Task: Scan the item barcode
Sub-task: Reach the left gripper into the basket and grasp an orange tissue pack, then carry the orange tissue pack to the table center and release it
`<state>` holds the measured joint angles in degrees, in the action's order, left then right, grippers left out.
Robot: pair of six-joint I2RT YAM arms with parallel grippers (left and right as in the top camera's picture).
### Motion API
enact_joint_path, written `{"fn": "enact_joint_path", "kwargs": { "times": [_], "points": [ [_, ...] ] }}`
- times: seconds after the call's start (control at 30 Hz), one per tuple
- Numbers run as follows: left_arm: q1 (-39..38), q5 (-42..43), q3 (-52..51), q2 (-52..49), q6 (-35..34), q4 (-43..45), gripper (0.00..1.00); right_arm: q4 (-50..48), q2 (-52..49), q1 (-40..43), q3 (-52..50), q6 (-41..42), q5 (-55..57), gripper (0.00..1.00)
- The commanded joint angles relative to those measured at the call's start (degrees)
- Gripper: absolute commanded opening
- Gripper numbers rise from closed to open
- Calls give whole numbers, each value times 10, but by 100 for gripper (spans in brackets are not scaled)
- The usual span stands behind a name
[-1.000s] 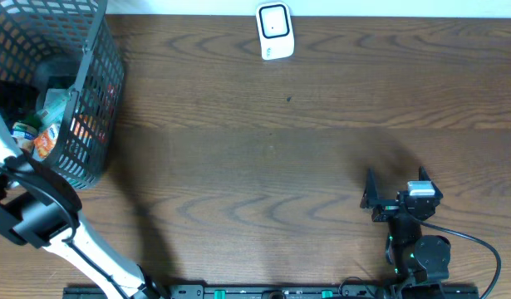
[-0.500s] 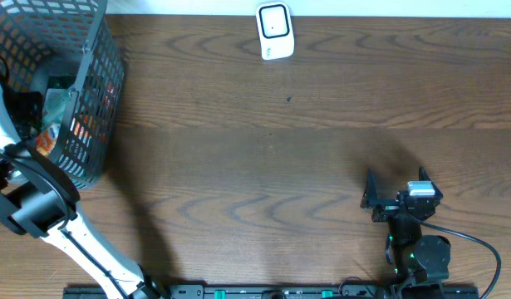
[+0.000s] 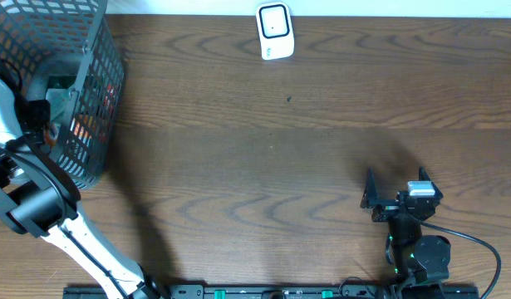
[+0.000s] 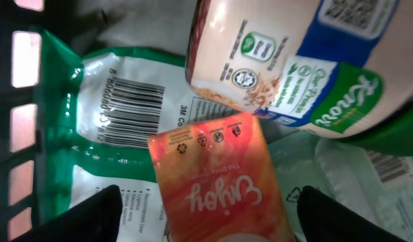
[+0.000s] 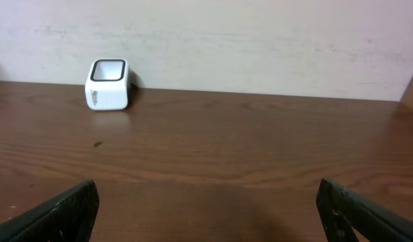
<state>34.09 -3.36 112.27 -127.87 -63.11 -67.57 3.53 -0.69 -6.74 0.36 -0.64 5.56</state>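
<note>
While orange pouch [image 4: 216, 185] overlaps barcoded packet [image 4: 115, 117] | white container [image 4: 287, 60] overhangs pouch top

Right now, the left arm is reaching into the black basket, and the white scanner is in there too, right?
No. The left arm does reach into the black basket, but the white scanner stands on the table, far outside the basket. The overhead view shows it.

An orange packet [image 4: 216, 181] lies flat in the mesh basket [image 3: 93, 100] at far left, atop a green-and-white pouch [image 4: 119, 114] with its barcode showing. The white scanner [image 3: 274, 31] stands at the far edge, near the middle
</note>
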Motion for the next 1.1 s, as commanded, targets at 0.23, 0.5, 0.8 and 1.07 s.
{"fn": "enact_joint_path", "kwargs": {
  "times": [0.23,0.5,0.8,1.07],
  "points": [
    [-10,-3,-26,-6,-6,18,57,2,3,3,0,-3,-1,99],
    [-9,-3,-25,-4,8,17,40,2,3,3,0,-3,-1,99],
    [10,10,-25,69,18,19,36,2,3,3,0,-3,-1,99],
    [9,9,-25,207,26,37,36,2,3,3,0,-3,-1,99]
  ]
}}
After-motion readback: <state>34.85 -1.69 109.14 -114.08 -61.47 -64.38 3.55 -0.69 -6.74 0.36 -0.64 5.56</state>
